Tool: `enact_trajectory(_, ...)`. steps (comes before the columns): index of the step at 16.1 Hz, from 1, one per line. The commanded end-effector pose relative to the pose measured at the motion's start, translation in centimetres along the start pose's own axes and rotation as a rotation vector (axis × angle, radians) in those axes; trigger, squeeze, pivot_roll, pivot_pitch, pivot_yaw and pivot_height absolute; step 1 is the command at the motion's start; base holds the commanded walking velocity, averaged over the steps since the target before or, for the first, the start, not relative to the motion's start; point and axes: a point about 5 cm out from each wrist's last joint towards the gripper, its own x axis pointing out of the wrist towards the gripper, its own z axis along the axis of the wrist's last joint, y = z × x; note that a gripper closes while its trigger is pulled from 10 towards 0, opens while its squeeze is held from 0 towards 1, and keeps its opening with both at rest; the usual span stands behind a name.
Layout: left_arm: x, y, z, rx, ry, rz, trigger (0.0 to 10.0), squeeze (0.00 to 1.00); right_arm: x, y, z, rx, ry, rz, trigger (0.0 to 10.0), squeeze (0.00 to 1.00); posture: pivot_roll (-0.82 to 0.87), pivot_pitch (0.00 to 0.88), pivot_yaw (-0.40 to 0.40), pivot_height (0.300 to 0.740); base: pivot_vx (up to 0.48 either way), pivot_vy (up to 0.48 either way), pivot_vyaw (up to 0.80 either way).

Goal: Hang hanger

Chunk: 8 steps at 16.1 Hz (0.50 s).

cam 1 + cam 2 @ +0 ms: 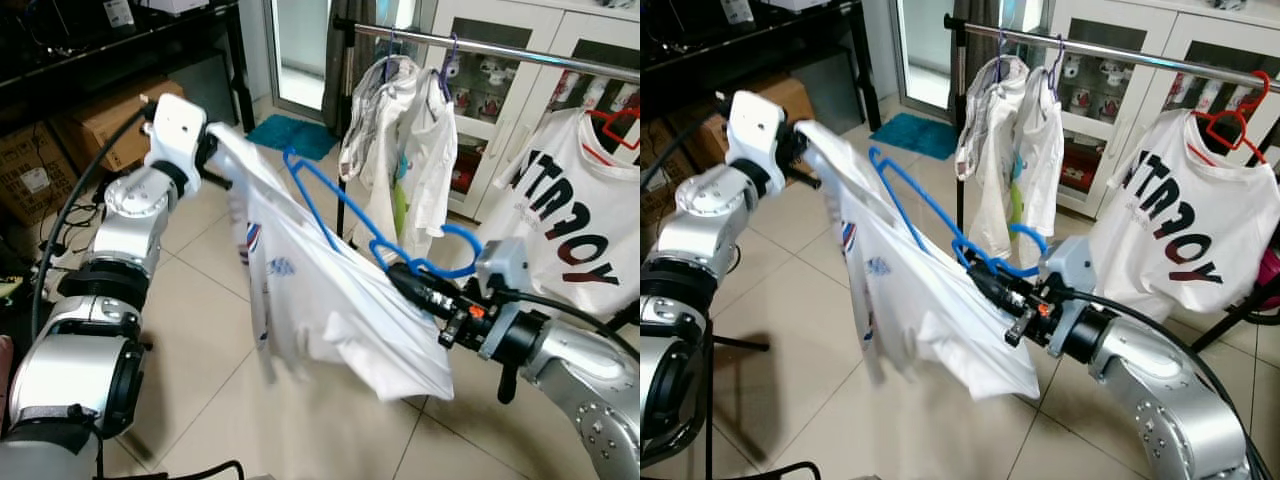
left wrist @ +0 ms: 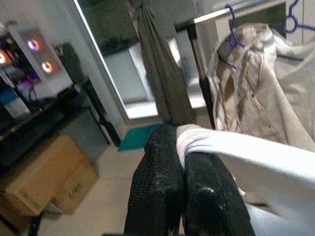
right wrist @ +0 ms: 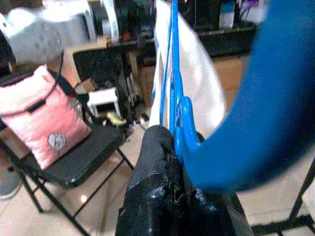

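A blue plastic hanger point(image 1: 340, 225) lies tilted in mid-air in front of me with a white T-shirt point(image 1: 320, 300) draped over it. My right gripper point(image 1: 408, 276) is shut on the hanger just below its hook point(image 1: 455, 250); the right wrist view has the blue hanger point(image 3: 174, 98) between the black fingers point(image 3: 155, 162). Up at the left, my left gripper point(image 1: 215, 150) is shut on the T-shirt's shoulder; the white cloth point(image 2: 231, 147) sits pinched between its fingers point(image 2: 162, 177). A metal clothes rail point(image 1: 500, 50) crosses behind, above the hanger.
On the rail hang pale shirts point(image 1: 400, 130) on purple hangers and a white printed T-shirt point(image 1: 570, 220) on a red hanger point(image 1: 620, 125). White glass cabinets point(image 1: 520, 90) stand behind. Cardboard boxes point(image 1: 110, 125) sit at the left, with a teal mat point(image 1: 295, 135) on the tiled floor.
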Motion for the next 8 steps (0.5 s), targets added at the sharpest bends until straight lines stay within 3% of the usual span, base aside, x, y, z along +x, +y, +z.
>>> enact_trajectory(1, 0.5, -0.7, 1.0, -0.014, -0.036, -0.052, 0.0, 0.00, -0.1, -0.5, 0.4, 0.015, -0.028, -0.068, 0.0, 0.00, -0.19, 0.000, 0.063, 0.740, 0.000, 0.000, 0.00)
enact_trajectory(3, 0.6, -8.1, 0.0, -0.075, -0.060, -0.422, 0.0, 0.00, 1.5, -2.6, 0.9, 0.092, -0.107, -0.314, 0.0, 0.00, -0.19, 0.000, 0.068, 0.740, 0.000, 0.000, 0.00)
enact_trajectory(4, 0.4, -9.7, -0.2, -0.088, -0.069, -0.489, 0.0, 0.00, 1.9, -3.0, 0.9, 0.113, -0.125, -0.355, 0.0, 0.00, -0.19, 0.000, 0.068, 0.740, 0.000, 0.000, 0.00)
enact_trajectory(5, 0.0, -12.9, -0.1, -0.124, -0.097, -0.616, 0.0, 0.00, 2.6, -4.2, 0.8, 0.159, -0.147, -0.486, 0.0, 0.00, -0.19, 0.000, 0.070, 0.740, 0.000, 0.000, 0.00)
enact_trajectory(6, -0.3, -13.9, 0.0, -0.134, -0.108, -0.655, 0.0, 0.00, 2.8, -4.6, 0.6, 0.182, -0.149, -0.544, 0.0, 0.00, -0.19, 0.000, 0.069, 0.740, 0.000, 0.000, 0.00)
enact_trajectory(7, -0.9, -16.0, 0.5, -0.168, -0.137, -0.740, 0.0, 0.00, 3.2, -5.8, 0.2, 0.226, -0.156, -0.670, 0.0, 0.00, -0.18, 0.000, 0.062, 0.740, 0.000, 0.000, 0.00)
enact_trajectory(8, -1.3, -16.8, 0.9, -0.197, -0.157, -0.779, 0.0, 0.00, 3.4, -6.5, -0.1, 0.217, -0.152, -0.738, 0.0, 0.00, -0.18, 0.000, 0.062, 0.740, 0.000, 0.000, 0.00)
